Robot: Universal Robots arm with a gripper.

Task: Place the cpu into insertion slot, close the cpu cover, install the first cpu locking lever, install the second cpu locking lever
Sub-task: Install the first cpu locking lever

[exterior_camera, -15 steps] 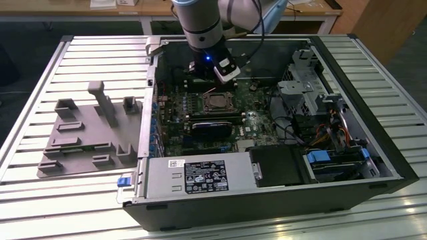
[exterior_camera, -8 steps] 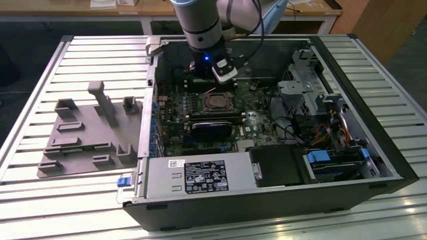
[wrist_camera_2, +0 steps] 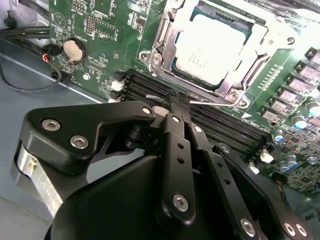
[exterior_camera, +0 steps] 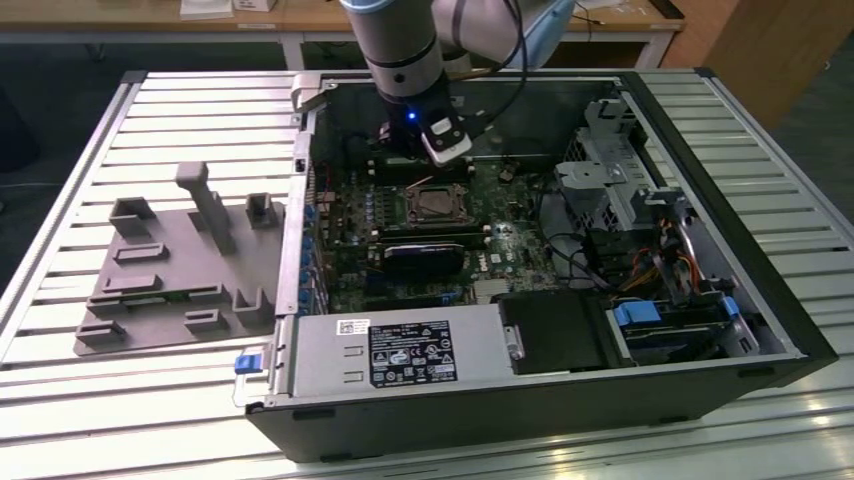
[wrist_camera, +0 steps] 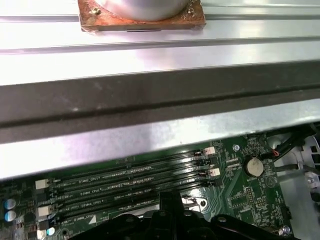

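The pale silvery square cpu (wrist_camera_2: 212, 45) already lies in the square metal-rimmed insertion slot (exterior_camera: 435, 206), near the middle of the green circuit board. The thin silvery windowed cpu cover (wrist_camera_2: 166, 44) is down over it. The black tool (wrist_camera_2: 174, 100) is drawn narrow, with its tips at a thin silvery wire lever (wrist_camera_2: 205, 103) just beside the cover. At least 1 lever seems not yet fastened.

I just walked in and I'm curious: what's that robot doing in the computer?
The robot arm's black gripper hangs inside the open black computer case, fingertips together, above the long black memory slots. The small square chip with a pale silvery top already sits on the green circuit board, with the thin silvery metal frame shut over it. A thin wire lever runs by the gripper's tip; whether they touch is unclear.
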